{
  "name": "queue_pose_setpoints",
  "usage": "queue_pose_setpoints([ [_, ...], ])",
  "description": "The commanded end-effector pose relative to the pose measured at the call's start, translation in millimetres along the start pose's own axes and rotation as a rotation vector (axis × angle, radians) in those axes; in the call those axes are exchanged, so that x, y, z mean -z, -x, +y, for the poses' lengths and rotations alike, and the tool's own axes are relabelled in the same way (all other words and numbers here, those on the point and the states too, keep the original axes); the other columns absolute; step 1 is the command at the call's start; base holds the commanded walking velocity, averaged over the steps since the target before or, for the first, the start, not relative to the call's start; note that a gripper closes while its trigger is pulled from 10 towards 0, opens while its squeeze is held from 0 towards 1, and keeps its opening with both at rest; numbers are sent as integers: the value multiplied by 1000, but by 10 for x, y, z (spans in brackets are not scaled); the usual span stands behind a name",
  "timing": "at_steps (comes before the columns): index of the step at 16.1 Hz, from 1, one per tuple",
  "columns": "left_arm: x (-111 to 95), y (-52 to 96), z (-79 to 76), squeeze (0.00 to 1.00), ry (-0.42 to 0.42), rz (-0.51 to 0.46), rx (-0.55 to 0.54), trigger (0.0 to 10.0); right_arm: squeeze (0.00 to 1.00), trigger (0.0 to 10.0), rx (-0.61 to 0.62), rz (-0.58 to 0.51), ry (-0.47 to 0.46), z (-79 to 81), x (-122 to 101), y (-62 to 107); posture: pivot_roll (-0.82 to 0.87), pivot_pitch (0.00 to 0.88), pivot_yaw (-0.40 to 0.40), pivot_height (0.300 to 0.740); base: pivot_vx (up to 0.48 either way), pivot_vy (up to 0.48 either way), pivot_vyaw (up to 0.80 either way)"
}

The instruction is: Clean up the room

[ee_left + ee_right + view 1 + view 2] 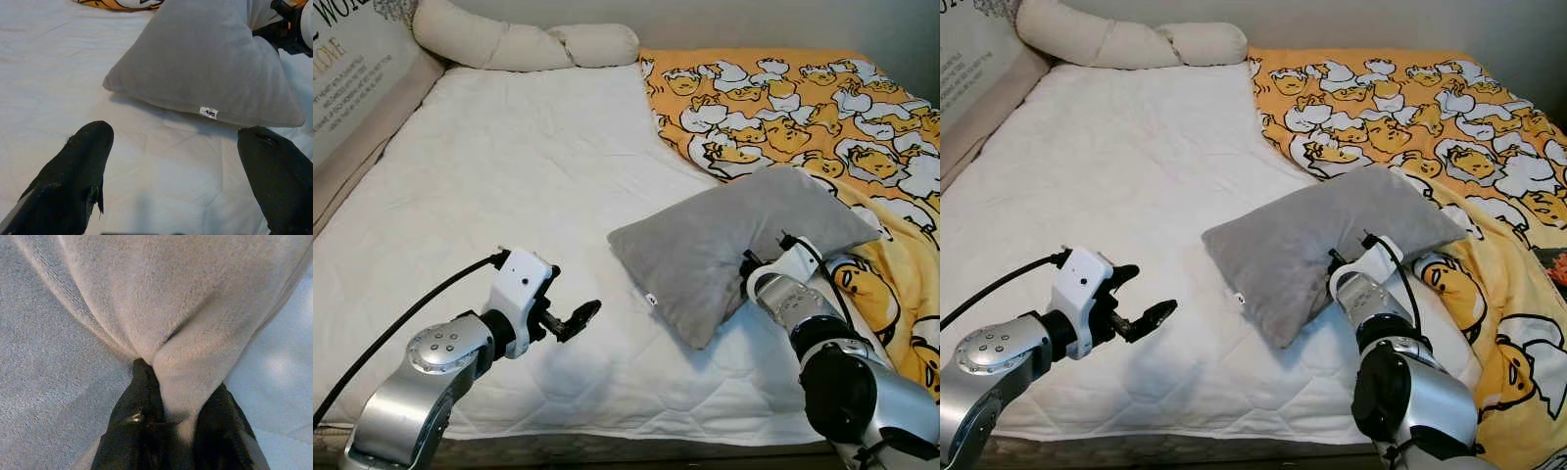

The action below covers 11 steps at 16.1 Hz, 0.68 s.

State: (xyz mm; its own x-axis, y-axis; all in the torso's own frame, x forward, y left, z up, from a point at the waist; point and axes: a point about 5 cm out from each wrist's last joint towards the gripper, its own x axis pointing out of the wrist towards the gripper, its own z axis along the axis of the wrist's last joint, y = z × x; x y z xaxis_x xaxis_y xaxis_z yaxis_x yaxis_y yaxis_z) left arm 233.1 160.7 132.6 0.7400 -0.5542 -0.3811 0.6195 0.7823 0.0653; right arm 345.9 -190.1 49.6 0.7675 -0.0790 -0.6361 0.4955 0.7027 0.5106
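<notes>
A plush grey pillow (734,240) with a small white seam tag (208,112), its print unreadable, lies on the white mattress (509,176) beside a duck-patterned yellow blanket (803,108). The right gripper (168,418) pinches a fold of its fabric. The left gripper (171,166) hovers wide open, holding nothing.

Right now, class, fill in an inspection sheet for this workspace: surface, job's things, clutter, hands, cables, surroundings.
Surface: white quilted mattress, bare on the robot's left side.
Job's things: grey pillow, one edge lifted.
Clutter: yellow cartoon duvet bunched on the right.
Hands: right hand pinches a fold of the grey pillow; left hand open, above the mattress, apart from the pillow.
Cables: black cable along the left arm.
Surroundings: cream bolster at the far end; padded panel with lettering on the left.
</notes>
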Motion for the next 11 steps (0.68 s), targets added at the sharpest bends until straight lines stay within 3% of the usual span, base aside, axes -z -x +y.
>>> queue_pose_setpoints([
  [1,6,8,-33,0,-3,6,4,10000,0,0,-4,24,4,23,27,-2,-19,0,-10,740,0,0,0],
  [4,32,46,-26,0,10,10,-25,10000,0,0,2,21,19,19,35,-3,-33,0,-2,740,0,0,0],
  [8,49,79,16,0,21,9,-106,10000,0,0,-34,-61,114,158,-228,27,-5,0,-31,740,0,0,0],
  [9,49,94,36,0,42,0,-124,10000,0,0,-66,-86,129,251,-336,49,-8,0,-32,740,0,0,0],
  [11,-23,88,127,0,71,-38,-156,10000,0,0,-177,-133,219,597,-509,121,-14,0,-35,740,0,0,0],
])
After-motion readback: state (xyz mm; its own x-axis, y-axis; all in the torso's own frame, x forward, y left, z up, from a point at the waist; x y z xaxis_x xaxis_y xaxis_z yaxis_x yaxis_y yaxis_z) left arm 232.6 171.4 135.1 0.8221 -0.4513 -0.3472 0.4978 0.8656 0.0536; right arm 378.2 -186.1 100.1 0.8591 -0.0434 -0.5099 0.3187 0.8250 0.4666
